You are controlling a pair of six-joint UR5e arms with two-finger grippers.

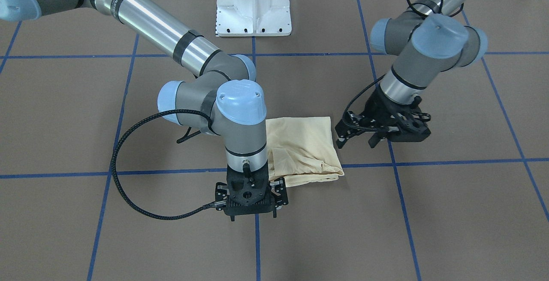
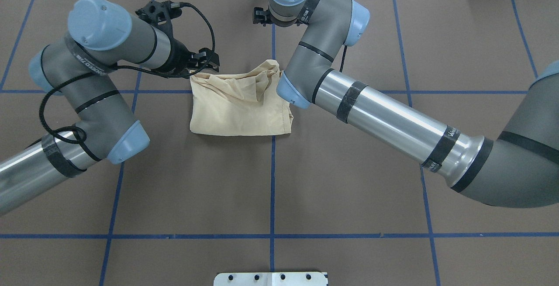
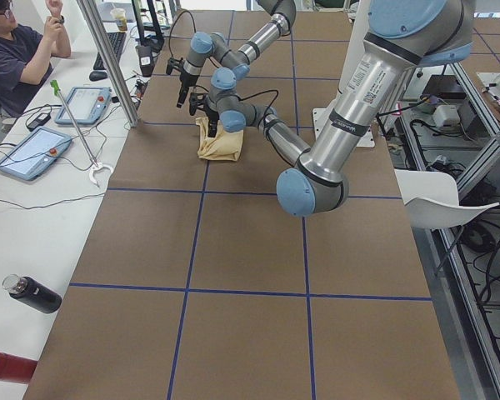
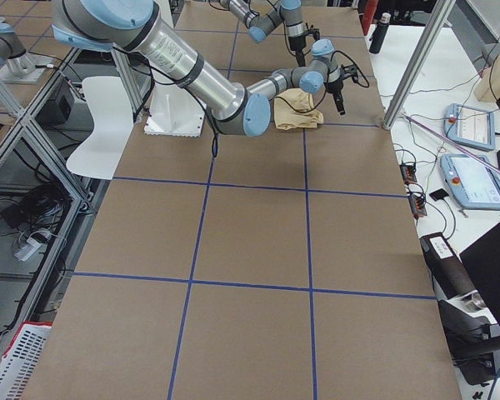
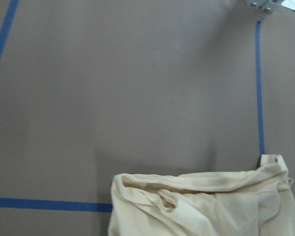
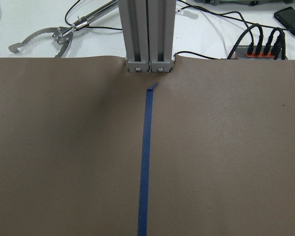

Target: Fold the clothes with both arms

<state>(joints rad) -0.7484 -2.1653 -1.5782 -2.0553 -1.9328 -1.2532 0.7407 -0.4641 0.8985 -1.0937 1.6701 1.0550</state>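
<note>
The clothes are one pale cream-yellow shirt, folded into a rough rectangle near the table's middle, its far edge bunched and wrinkled. No print shows on it. My left gripper hovers just off the shirt's left far corner; it is open and holds nothing. The left wrist view shows the shirt's rumpled edge below it. My right gripper points down at a slant beyond the shirt's far right corner, open and empty. The right wrist view shows mostly table.
The white pedestal base stands at the robot's side of the brown, blue-taped table. An aluminium post rises at the far edge. A seated person, tablets and a bottle are beyond it.
</note>
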